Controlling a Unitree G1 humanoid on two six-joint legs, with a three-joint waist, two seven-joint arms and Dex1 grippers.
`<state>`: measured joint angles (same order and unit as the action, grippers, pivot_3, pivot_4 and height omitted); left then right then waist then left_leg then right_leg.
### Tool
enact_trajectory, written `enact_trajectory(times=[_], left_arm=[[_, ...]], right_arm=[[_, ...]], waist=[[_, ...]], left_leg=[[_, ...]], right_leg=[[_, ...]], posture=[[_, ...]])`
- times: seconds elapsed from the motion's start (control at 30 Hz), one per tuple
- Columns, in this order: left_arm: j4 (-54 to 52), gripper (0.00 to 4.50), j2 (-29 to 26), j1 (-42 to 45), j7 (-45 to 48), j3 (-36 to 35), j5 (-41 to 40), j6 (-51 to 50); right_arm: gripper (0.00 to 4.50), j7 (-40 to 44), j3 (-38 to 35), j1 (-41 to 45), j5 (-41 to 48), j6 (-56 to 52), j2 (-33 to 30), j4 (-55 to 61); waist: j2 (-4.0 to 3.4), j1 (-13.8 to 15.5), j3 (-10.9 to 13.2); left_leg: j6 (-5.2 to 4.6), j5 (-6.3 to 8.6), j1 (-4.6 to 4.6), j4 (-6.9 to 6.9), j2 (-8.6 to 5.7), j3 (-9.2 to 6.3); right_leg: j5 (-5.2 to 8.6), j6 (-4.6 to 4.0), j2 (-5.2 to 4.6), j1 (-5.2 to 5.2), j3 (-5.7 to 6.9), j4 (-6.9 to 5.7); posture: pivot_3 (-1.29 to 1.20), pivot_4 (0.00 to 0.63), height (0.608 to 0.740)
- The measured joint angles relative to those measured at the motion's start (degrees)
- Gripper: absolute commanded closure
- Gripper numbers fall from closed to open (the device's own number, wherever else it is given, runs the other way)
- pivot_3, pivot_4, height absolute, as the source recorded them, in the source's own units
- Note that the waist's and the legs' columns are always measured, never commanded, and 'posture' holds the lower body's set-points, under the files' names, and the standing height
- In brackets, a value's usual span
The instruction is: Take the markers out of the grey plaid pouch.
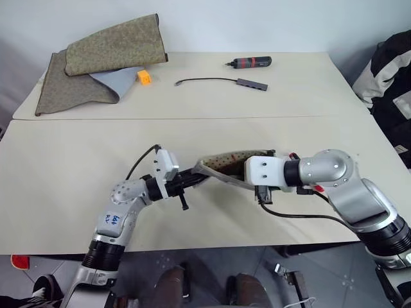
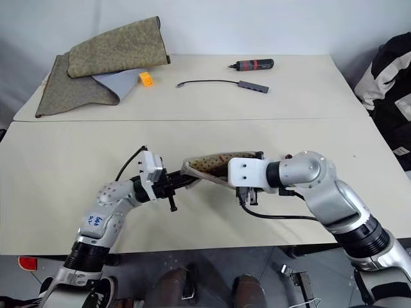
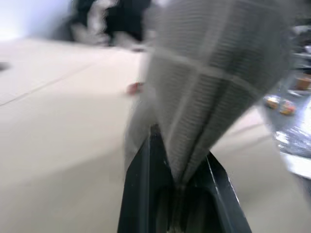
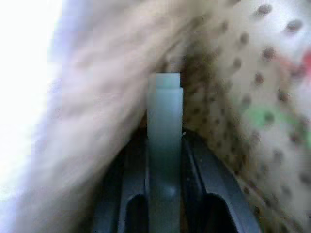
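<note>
From the head, the grey plaid pouch (image 1: 221, 165) hangs above the worktop (image 1: 77, 167) between both arms, its dotted lining showing. The left fingers (image 1: 192, 178) pinch its left end. The left wrist view shows plaid fabric clamped between those black fingers. In the right wrist view, the right fingers (image 4: 165, 145), inside the pouch, pinch a light green marker (image 4: 164, 145) upright against the lining.
</note>
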<state>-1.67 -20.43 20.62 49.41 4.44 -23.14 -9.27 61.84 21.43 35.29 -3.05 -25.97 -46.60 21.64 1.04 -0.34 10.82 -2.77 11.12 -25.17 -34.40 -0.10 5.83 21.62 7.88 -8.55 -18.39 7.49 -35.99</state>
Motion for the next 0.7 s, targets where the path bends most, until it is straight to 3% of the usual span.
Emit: enact_trajectory(times=[0.17,0.33,0.53,0.7], left_arm=[[-0.1,4.5,0.0,-1.2,-1.0,-0.7,0.3,0.0],[0.0,4.5,-2.8,-2.5,0.0,-1.1,2.0,1.9],[1.5,4.5,-2.2,-2.2,-1.5,-2.0,2.9,2.9],[2.5,4.5,-1.0,-1.3,-3.3,-2.5,3.5,3.8]], right_arm=[[4.02,-1.3,-0.3,0.0,1.2,-2.9,4.8,-1.1],[4.02,-1.1,-4.4,0.5,4.3,-3.5,4.5,-2.6],[4.02,-0.1,-14.3,4.5,17.6,-12.5,6.3,-0.8],[4.02,0.4,-17.7,4.7,28.0,-20.4,7.0,2.9]], waist=[[0.01,0.2,0.0],[0.01,0.3,0.0],[0.0,0.3,0.0],[0.0,0.3,0.0]], left_leg=[[0.0,0.0,-0.03,-0.05,0.0,-0.05],[-0.02,0.01,-0.04,-0.08,-0.04,-0.08],[-0.01,0.01,-0.05,-0.04,-0.03,-0.18],[-0.03,0.02,-0.11,-0.05,-0.04,-0.21]], right_leg=[[0.0,0.0,0.0,0.03,0.02,0.0],[0.0,0.0,-0.02,0.05,0.05,0.02],[0.0,0.0,-0.02,0.05,0.06,0.0],[0.0,0.0,-0.03,0.04,0.09,0.0]], posture=[[0.0,0.15,0.74],[0.0,0.15,0.74],[0.0,0.15,0.74],[0.0,0.15,0.74]])
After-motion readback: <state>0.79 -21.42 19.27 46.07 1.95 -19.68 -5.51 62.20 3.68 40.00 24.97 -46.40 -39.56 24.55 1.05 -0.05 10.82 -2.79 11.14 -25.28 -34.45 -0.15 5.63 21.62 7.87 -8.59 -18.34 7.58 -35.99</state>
